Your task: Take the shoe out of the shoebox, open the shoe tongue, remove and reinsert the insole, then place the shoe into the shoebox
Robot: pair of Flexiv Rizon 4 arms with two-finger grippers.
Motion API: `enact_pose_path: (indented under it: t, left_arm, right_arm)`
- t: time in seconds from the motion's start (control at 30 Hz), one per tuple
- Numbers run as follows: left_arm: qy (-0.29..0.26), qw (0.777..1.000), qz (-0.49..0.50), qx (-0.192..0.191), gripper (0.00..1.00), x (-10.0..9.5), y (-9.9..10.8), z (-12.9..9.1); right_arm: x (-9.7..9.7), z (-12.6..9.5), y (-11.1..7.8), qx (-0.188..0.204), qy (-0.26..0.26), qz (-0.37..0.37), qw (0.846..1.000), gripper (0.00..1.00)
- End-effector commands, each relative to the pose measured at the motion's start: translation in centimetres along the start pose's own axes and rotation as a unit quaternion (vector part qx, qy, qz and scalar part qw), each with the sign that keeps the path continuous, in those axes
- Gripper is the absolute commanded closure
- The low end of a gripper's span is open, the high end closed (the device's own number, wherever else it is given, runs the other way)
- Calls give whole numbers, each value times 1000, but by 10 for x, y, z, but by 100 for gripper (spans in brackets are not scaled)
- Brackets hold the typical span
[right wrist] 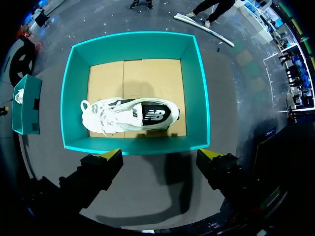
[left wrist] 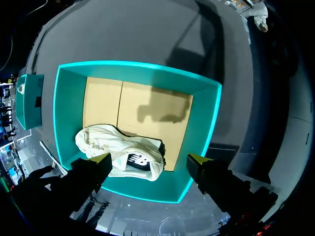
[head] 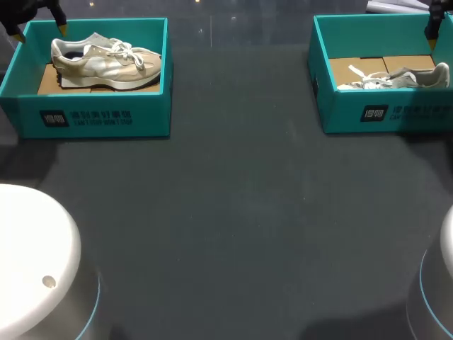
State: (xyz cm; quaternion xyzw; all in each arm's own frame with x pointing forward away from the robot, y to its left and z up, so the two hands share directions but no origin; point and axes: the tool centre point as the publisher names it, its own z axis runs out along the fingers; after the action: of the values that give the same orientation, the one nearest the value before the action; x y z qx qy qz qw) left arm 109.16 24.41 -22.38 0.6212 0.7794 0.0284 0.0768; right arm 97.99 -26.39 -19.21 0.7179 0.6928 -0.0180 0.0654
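teal card walls frame both jobs. my left claw [left wrist: 148, 161] hangs wide open and empty over the left shoebox [left wrist: 64, 123]. the cream left shoe [left wrist: 118, 147] lies on the box floor against the wall nearest the claw, under it and closer to one finger than the other. its long axis runs along the line from fingertip to fingertip, so i judge the wrist would have to turn before i could close across its width. my right claw [right wrist: 160, 155], just as open and bare, stands just short of the right shoebox [right wrist: 74, 98], with the white right shoe [right wrist: 133, 115] ahead of it, lying the same crosswise way. so the left claw is nearer its shoe. the boxes sit well apart on the dark surface [head: 233, 212]. one end of the left shoe hides behind my finger, the head view cuts off most of both claws, and i cannot make out either insole.
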Motion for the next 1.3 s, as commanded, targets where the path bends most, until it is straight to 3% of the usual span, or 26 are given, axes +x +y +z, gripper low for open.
enact_pose_path:
  t: [0.03, 0.23, 0.8, 1.3]
  left_arm:
    - [-3, 1000, -2, 22, 0, 5, 17, 2]
    - [-3, 1000, -2, 22, 0, 5, 17, 2]
    - [19, 1000, 5, 8, 0, 17, 60, 26]
    - [14, 999, 36, 18, 0, 20, 80, 47]
  right_arm:
    - [0, 0, 0, 0, 0, 0, 1000, 0]
    - [0, 0, 0, 0, 0, 0, 1000, 0]
    - [0, 0, 0, 0, 0, 0, 1000, 0]
    - [0, 0, 0, 0, 0, 0, 1000, 0]
